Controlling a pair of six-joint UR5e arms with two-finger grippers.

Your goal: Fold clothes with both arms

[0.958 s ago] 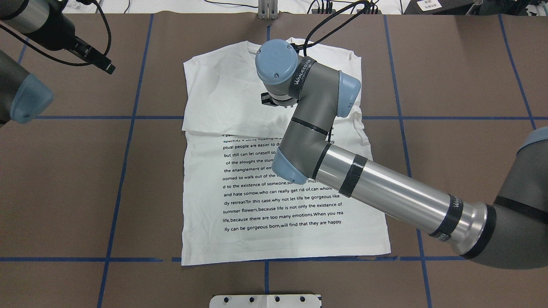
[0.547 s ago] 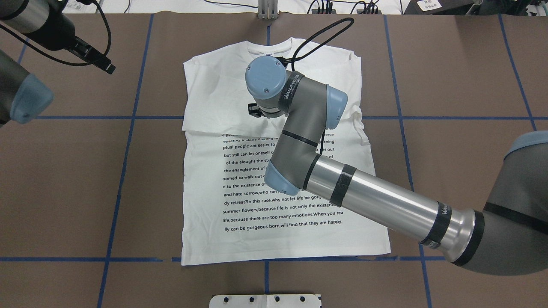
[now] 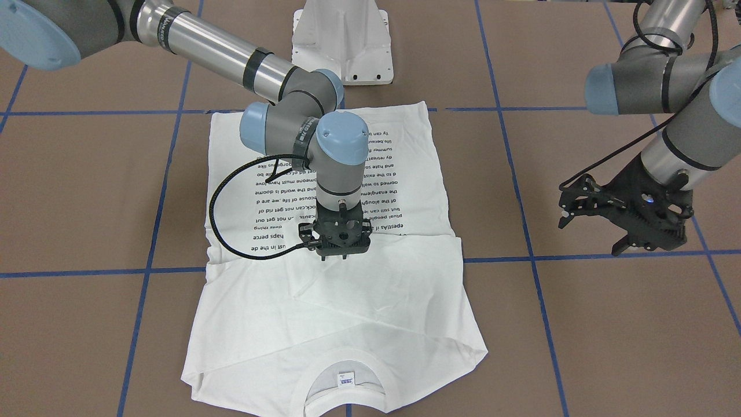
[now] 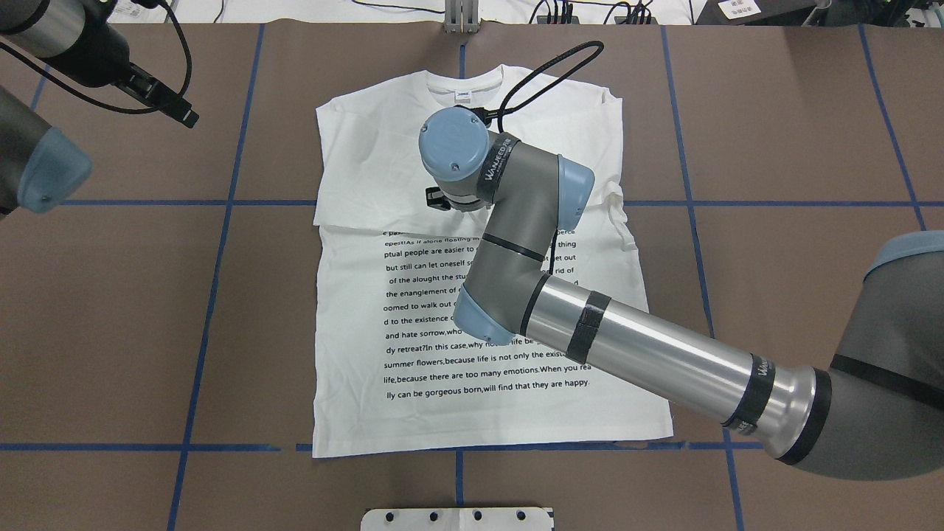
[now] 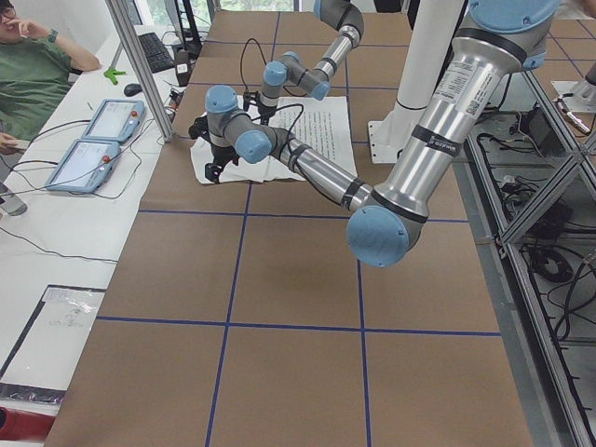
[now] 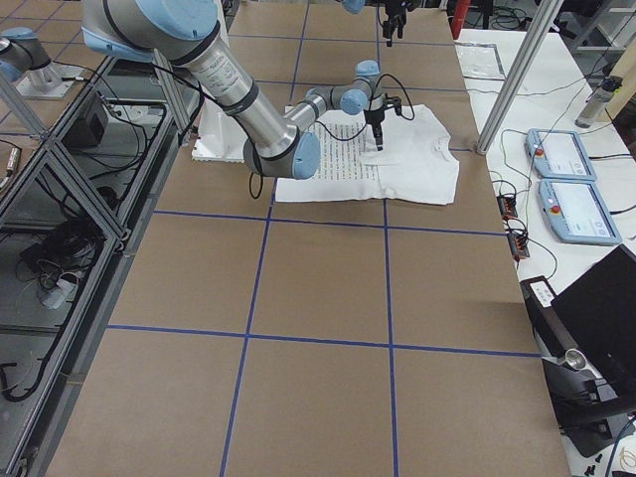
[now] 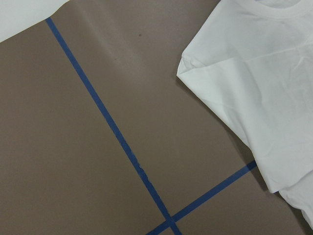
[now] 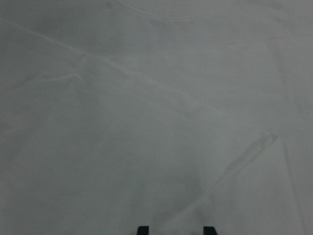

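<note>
**Front-facing.** The T-shirt (image 3: 347,301) lies flat on the table (image 3: 579,347), collar toward the operators' side and hem toward the robot. A plain white panel covers the collar half. Its straight edge crosses the shirt right where the printed lines begin. The right gripper (image 3: 336,253) points straight down, tips at that edge near the shirt's middle. The left gripper (image 3: 596,231) hangs well off to the side over bare table, fingers spread, holding nothing.

**Overhead.** The right wrist hides most of its own gripper. The left gripper sits at the upper left, clear of the cloth.

**Side views.** Too small to judge the jaws. The right gripper stands upright over the shirt.

**Left wrist.** Brown table, blue tape lines (image 7: 112,127) and one shoulder corner of the shirt. No fingers in shot.

**Right wrist.** White cloth fills the view. Two fingertips (image 8: 143,229) show at the bottom edge, parted, with nothing pinched between them.

**Judgement.** The sleeves look tucked in, so a cross fold seems to be the step in hand. Next, the right gripper needs to nip cloth. The left gripper should stay off to the side while the right one makes the fold alone.
</note>
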